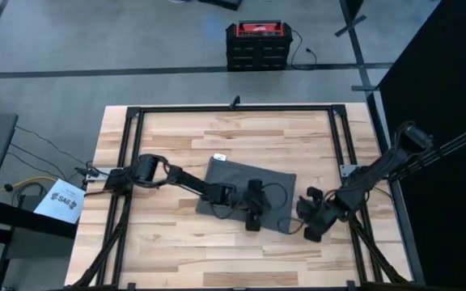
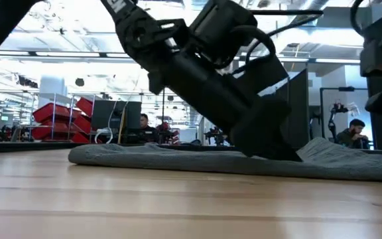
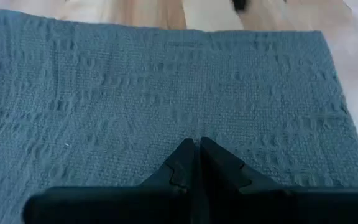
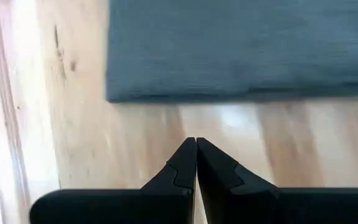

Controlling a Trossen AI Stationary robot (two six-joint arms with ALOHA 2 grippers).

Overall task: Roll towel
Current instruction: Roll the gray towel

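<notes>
Wooden table (image 2: 178,206) fills the foreground of the low view, bare planks running up to the cloth.

The towel (image 1: 245,192), dark grey, lies flat and unrolled near the table's middle, slightly skewed to the table edges. Small white tag (image 1: 220,158) shows at its far edge, toward the left corner. In the low view the towel (image 2: 151,158) is a low flat strip across the boards.

Left gripper (image 1: 253,217) sits over the near part of the towel, arm reaching in from the left side of the table. In the left wrist view its fingers (image 3: 185,168) are pressed together, tips touching, nothing between them; the towel's weave (image 3: 166,93) spreads out past them. In the low view the left gripper (image 2: 270,149) comes down steeply to the cloth surface; contact looks likely but cannot be told for certain.

Right gripper (image 1: 314,226) is over bare wood just beside the towel's right edge, apart from the cloth. The right wrist view shows its fingers (image 4: 188,165) pressed together and empty, with the towel's edge (image 4: 229,56) lying beyond them.

Beyond the table: a red and black case (image 1: 257,44) on the floor; seated people far back in the room.
</notes>
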